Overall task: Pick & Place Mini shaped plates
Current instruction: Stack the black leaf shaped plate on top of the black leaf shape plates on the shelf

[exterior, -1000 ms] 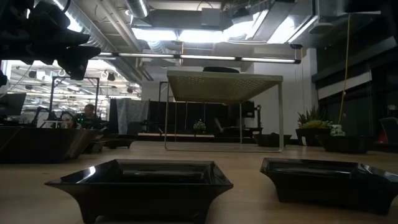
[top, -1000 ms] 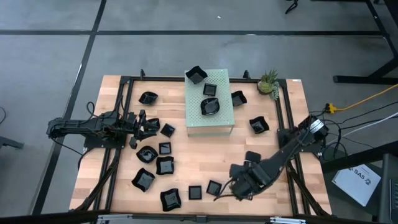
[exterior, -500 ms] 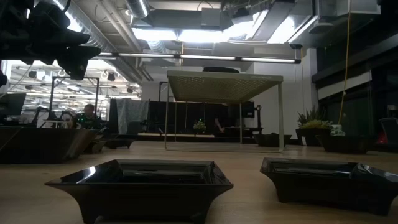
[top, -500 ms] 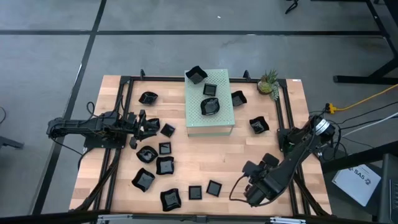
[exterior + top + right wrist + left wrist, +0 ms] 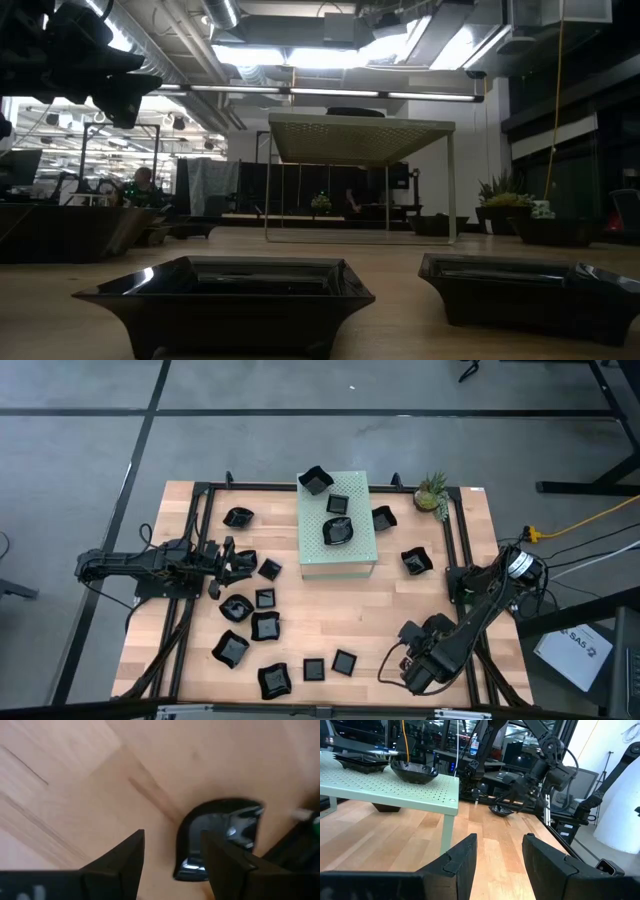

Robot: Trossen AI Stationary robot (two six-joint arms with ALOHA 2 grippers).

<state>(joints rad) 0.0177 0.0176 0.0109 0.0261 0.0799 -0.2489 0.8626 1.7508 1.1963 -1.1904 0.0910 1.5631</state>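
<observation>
Presently, a wooden table [image 5: 330, 620] is seen from above, with a pale green perforated box [image 5: 337, 525] set at its far middle. Three small black plates [image 5: 339, 531] are carried on the box top; the rest are scattered on the wood, most of them in a cluster [image 5: 252, 628] at the left and near edge. A small potted plant [image 5: 432, 491] is placed at the far right corner. The left gripper [image 5: 240, 564] is raised over the left-hand plates, fingers [image 5: 462, 857] parted and empty. The right gripper [image 5: 407, 665] is positioned near the front right edge, fingers [image 5: 227, 860] spread, nothing grasped; a black plate [image 5: 220, 832] is seen just beyond them.
</observation>
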